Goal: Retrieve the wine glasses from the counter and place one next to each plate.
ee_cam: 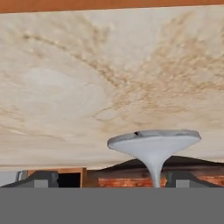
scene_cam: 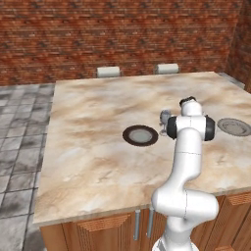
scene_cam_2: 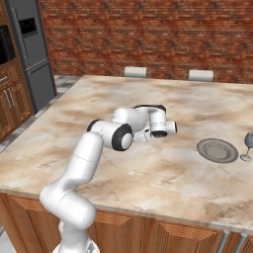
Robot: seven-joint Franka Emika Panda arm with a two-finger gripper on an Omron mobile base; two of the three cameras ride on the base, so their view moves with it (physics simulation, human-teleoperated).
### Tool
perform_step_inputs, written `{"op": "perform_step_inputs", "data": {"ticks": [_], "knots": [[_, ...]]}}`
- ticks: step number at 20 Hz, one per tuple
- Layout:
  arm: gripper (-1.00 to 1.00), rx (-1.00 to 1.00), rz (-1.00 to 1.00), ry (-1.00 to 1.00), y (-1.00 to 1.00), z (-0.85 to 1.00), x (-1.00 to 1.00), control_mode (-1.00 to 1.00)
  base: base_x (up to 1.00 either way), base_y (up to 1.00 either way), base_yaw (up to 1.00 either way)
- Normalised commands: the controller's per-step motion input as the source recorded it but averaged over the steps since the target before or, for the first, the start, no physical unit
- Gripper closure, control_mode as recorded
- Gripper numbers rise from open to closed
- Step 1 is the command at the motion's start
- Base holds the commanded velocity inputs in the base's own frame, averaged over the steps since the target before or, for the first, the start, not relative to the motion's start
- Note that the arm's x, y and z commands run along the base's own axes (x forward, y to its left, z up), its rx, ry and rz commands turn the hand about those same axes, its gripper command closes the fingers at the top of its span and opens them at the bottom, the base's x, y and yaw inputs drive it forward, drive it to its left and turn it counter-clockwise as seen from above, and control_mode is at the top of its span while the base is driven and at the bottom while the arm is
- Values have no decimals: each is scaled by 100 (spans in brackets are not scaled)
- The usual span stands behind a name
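Step in hand: judged as placing the second wine glass (ee_cam: pixel 153 151); its foot and stem show in the hand view between the two dark finger tips, foot toward the counter (scene_cam: pixel 98 147).
Released glass, place: in the left base view a greyish glass bowl sits just behind the arm's wrist, just to the right of the near plate (scene_cam: pixel 140 135). The foot is touching the stone.
Gripper (ee_cam: pixel 109 179): fingers stand on either side of the stem, one to each side; they look wide open around the glass.
Other glass (scene_cam_2: pixel 246 144): upright on the counter, just beside the far plate (scene_cam_2: pixel 217 150), on the side away from the arm. That pair looks done.
Far plate, other view: same dish at the right edge of the left base view.
Next move, judgement: back away without knocking the stem.
Risk: thin stem, small foot; a sideways pull while backing away could tip it.
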Motion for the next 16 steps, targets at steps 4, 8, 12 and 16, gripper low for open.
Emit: {"op": "perform_step_inputs", "data": {"ticks": [4, 8, 12, 16], "knots": [[-100, 0, 0, 3, -8, 0, -9, -100, 0, 0, 0], [-100, 0, -4, 0, -24, 0, -2, -100, 0, 0, 0], [-100, 1, -8, 0, -34, 0, -4, -100, 0, 0, 0], [-100, 1, -7, 0, -30, 4, -25, -100, 0, 0, 0]]}}
